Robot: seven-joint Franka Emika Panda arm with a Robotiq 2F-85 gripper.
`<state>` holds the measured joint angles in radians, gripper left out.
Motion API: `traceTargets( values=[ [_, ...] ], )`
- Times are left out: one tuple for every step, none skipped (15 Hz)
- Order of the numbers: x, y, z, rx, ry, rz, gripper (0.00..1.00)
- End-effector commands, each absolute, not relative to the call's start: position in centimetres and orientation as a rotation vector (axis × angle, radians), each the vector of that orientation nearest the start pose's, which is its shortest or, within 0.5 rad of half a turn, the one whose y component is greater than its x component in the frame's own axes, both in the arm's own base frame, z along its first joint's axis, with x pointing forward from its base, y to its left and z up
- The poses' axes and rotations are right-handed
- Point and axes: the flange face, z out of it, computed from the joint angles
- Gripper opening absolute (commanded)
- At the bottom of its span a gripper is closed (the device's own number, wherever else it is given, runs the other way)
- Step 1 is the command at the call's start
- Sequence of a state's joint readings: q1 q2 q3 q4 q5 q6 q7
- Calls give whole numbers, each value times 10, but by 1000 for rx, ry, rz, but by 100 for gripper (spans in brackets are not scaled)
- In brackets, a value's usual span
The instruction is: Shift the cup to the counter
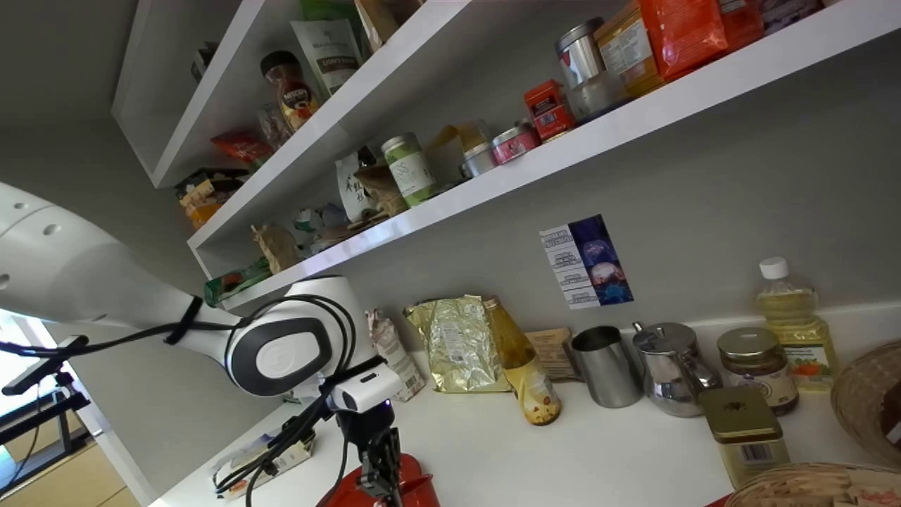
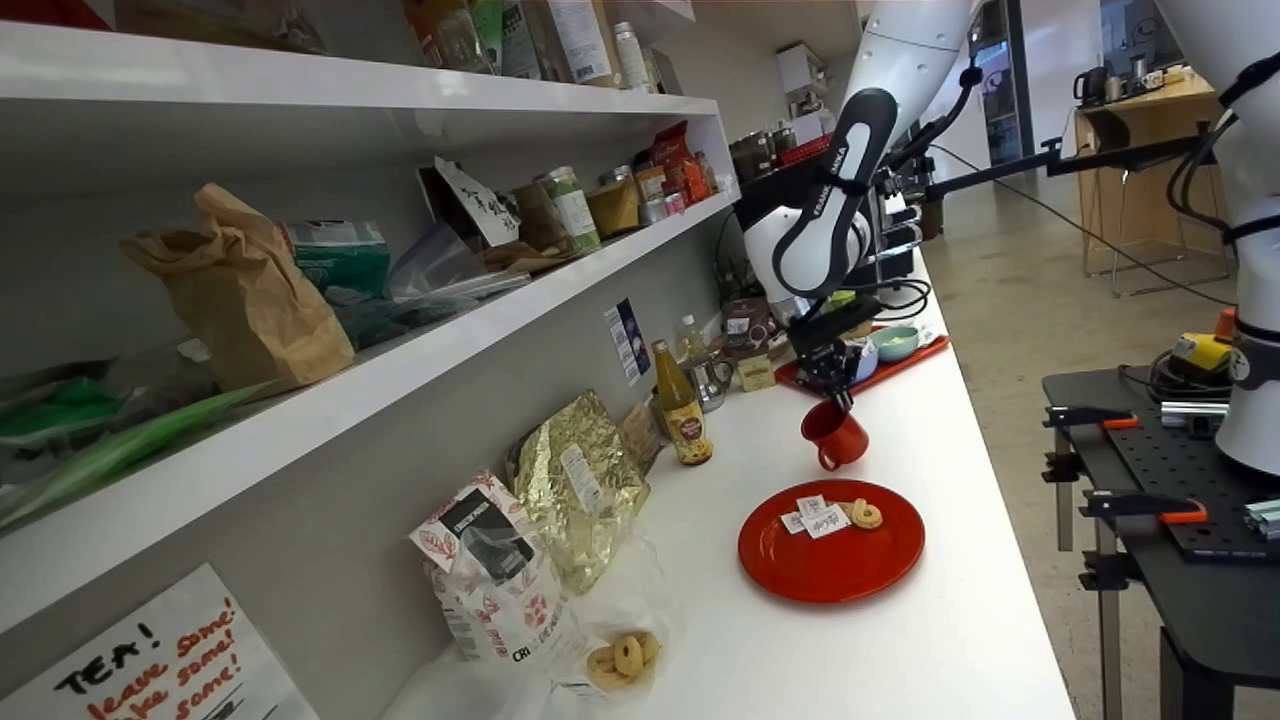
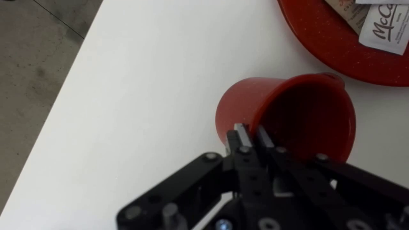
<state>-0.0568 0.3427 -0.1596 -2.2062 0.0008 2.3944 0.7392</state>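
Gripper (image 3: 253, 132) has the red mug (image 2: 838, 440) pinched by its rim, one jaw in the mouth, the other against the outer wall. Mug's leaning over the counter (image 2: 930, 650), btwn the red plate (image 2: 870, 585) & the red tray (image 2: 930, 350) (can't tell from where I stand if the base touches down or hangs just clear). Plate's got paper sachets (image 3: 381, 32) & a ring biscuit (image 2: 864, 514) on it, and the mug handle points its way, near the plate's edge in the wrist view.

Step in hand, I'd say: setting the mug down. Best, IMO: level it first, rolling the wrist till the base is parallel w/ the counter, then lower slow. Aim clear of the plate so the handle won't catch. Don't spread the jaws till the base sits flat; let go at this tilt & it'll prob. rock or topple. Rim grip's thin and off-centre, so the mug may swivel on contact. Then part the jaws just enough & back out straight along the wall, else the inner one could hook the rim & drag it over.
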Motion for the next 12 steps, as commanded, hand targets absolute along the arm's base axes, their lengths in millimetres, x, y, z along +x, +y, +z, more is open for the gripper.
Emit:
traceTargets(
  values=[
    [523, -112, 213, -2852, 1442, 216, 2],
    [521, -111, 212, -2851, 1441, 221, 2],
    [520, -109, 211, -2850, 1439, 226, 2],
    [519, -108, 210, -2849, 1438, 231, 2],
    [518, -107, 209, -2848, 1437, 236, 2],
    [516, -106, 208, -2847, 1436, 240, 2],
    [516, -105, 207, -2847, 1435, 243, 2],
    [513, -102, 208, -2847, 1433, 244, 2],
    [513, -101, 208, -2849, 1430, 245, 2],
    [512, -99, 207, -2850, 1427, 247, 2],
    [512, -98, 207, -2853, 1420, 251, 2],
    [511, -96, 207, -2856, 1413, 257, 24]
  ],
)
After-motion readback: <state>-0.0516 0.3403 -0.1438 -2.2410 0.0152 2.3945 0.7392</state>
